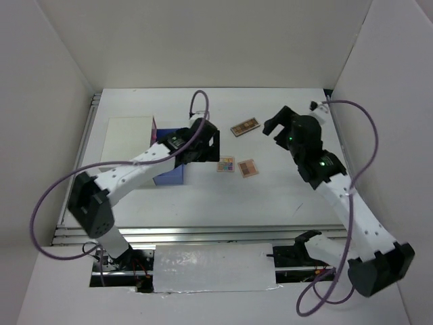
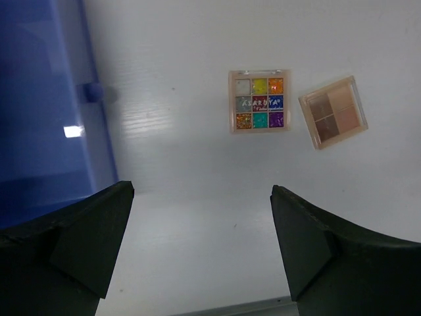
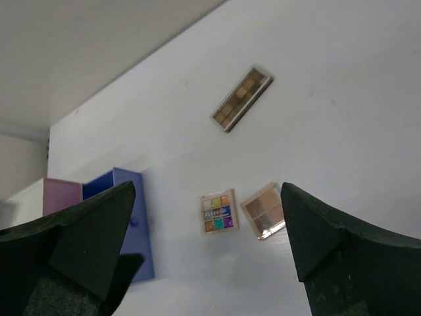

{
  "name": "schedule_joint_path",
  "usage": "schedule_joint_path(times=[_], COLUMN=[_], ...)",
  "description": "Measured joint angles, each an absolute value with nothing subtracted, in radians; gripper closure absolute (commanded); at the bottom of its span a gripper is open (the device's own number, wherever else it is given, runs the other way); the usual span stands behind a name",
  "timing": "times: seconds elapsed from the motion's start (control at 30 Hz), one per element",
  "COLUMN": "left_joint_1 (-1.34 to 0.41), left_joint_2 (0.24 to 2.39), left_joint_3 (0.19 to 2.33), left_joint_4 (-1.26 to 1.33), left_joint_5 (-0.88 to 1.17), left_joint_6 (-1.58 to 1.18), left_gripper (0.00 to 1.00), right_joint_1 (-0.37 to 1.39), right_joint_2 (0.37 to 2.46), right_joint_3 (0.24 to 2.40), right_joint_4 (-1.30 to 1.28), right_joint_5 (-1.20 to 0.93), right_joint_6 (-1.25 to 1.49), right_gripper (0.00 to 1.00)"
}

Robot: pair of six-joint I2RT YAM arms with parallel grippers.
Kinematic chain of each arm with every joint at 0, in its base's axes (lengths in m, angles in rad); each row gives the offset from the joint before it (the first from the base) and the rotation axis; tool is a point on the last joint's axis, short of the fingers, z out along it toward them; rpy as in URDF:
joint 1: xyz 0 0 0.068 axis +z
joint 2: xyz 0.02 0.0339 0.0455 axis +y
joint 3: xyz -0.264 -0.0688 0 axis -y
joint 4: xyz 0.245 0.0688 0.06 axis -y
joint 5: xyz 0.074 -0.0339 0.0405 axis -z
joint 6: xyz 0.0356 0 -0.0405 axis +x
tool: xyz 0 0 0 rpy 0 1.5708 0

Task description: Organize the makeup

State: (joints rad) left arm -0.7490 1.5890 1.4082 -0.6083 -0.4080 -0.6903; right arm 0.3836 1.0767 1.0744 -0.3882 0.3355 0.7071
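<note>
From above, near the middle of the counter (image 1: 284, 193): multicoloured palette (image 1: 226, 164) lying flat, peach palette (image 1: 248, 167) just beside it at 3 o'clock and slightly turned, brown palette (image 1: 245, 126) apart from both at 1 o'clock, set at an angle. At 9 o'clock of the multicoloured palette, a blue drawer (image 1: 169, 177), with the white box (image 1: 128, 128) and a strip of pink drawer (image 1: 155, 128) further off at 10 o'clock. Left pincer (image 1: 203, 145) hanging over the counter beside the blue drawer, at 11 o'clock of the multicoloured palette, touching no makeup. Right pincer (image 1: 276, 127) up in the air at 3 o'clock of the brown palette, fingers spread. Through the left wrist camera: left pincer (image 2: 200, 243) gaping wide with nothing held, only bare counter in the gap; multicoloured palette (image 2: 259, 101) at 1 o'clock, square to the view; peach palette (image 2: 333, 111) at its 3 o'clock, tilted, a narrow gap between; blue drawer (image 2: 46, 99) filling 9 to 11 o'clock. Through the right wrist camera: right pincer (image 3: 207, 243) likewise wide apart and empty, high above the counter; brown palette (image 3: 242, 99) at 12 o'clock, lying diagonal; multicoloured palette (image 3: 217, 212) and peach palette (image 3: 266, 210) side by side low in the middle, corners nearly meeting; blue drawer (image 3: 128, 224) at 8 o'clock, pink drawer (image 3: 62, 196) behind it at 9 o'clock
</note>
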Motion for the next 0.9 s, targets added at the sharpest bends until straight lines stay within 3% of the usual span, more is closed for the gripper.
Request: schedule_joint_path(times=[0.13, 0.33, 0.9], left_joint_1=[-0.754, -0.783, -0.788], left_joint_2=[1.870, 2.160, 2.250], left_joint_3=[1.572, 1.789, 1.826], left_joint_4=[-0.580, -0.581, -0.621], left_joint_5=[-0.359, -0.332, -0.398], left_joint_6=[-0.693, -0.707, -0.738], left_gripper=[0.01, 0.01, 0.01], right_joint_1=[0.343, 0.342, 0.342], right_joint_2=[0.870, 0.754, 0.788], right_joint_3=[1.051, 1.040, 0.989], right_joint_4=[-0.465, -0.511, -0.524], right_joint_5=[0.377, 0.312, 0.030], right_joint_6=[0.653, 0.582, 0.515], right_gripper=[0.00, 0.00, 0.00])
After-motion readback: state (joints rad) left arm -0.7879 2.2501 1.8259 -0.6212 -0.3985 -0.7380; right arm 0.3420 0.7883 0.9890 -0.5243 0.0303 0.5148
